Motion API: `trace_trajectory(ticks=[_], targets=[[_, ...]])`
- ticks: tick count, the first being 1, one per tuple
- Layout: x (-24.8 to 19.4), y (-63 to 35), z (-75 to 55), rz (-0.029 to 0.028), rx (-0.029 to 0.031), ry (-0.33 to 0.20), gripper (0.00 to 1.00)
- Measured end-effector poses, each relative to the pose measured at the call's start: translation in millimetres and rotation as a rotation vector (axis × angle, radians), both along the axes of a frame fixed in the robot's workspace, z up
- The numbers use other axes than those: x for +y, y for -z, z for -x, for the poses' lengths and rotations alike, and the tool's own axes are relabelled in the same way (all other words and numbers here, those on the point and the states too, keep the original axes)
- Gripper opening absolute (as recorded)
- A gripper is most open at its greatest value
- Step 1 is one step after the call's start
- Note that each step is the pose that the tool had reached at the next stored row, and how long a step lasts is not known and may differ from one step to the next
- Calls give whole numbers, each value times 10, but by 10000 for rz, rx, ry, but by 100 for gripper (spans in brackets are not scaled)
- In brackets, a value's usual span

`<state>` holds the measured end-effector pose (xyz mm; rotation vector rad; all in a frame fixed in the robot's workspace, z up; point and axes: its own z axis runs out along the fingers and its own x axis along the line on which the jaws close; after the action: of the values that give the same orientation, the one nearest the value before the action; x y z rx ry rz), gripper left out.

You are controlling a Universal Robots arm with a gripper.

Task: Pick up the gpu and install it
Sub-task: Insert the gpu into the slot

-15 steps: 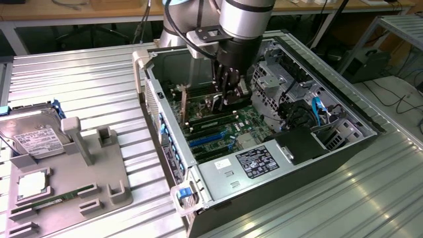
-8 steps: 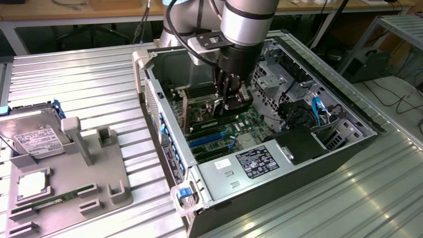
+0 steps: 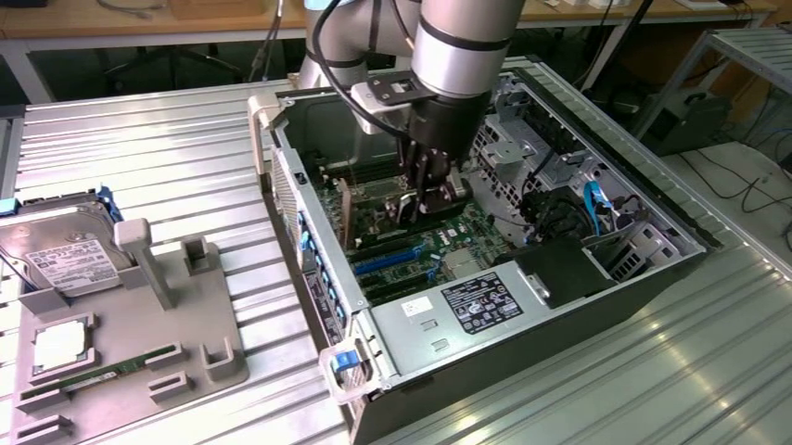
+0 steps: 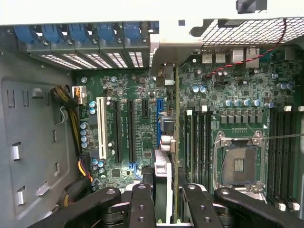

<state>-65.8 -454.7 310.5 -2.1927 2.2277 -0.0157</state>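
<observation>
The gpu (image 4: 164,178) stands on edge between my fingers, its thin green board running away from the wrist camera toward the rear slot openings of the case. My gripper (image 4: 167,205) is opening around the gpu, one finger on each face. The card hangs over the motherboard, right beside the blue expansion slot (image 4: 159,118). Whether its edge is in a slot I cannot tell. In the exterior view my gripper (image 3: 429,197) reaches down into the open computer case (image 3: 371,366), and the gpu (image 3: 393,206) is largely hidden by the fingers.
A white slot (image 4: 100,126), black slots (image 4: 116,130), memory slots and an empty CPU socket (image 4: 239,164) surround the card. The power supply (image 3: 477,301) fills the case's near end. At the exterior view's left, a grey holder (image 3: 136,343) carries a hard drive (image 3: 62,260) and a memory stick (image 3: 106,375).
</observation>
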Motion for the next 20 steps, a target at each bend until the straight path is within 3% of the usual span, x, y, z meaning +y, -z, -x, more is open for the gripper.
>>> trace_trajectory(ticks=[7,13,20], targets=[[-2,152,54,0,0,-127,28],[-50,245,55,1,0,-126,28],[-55,352,75,1,0,-126,28]])
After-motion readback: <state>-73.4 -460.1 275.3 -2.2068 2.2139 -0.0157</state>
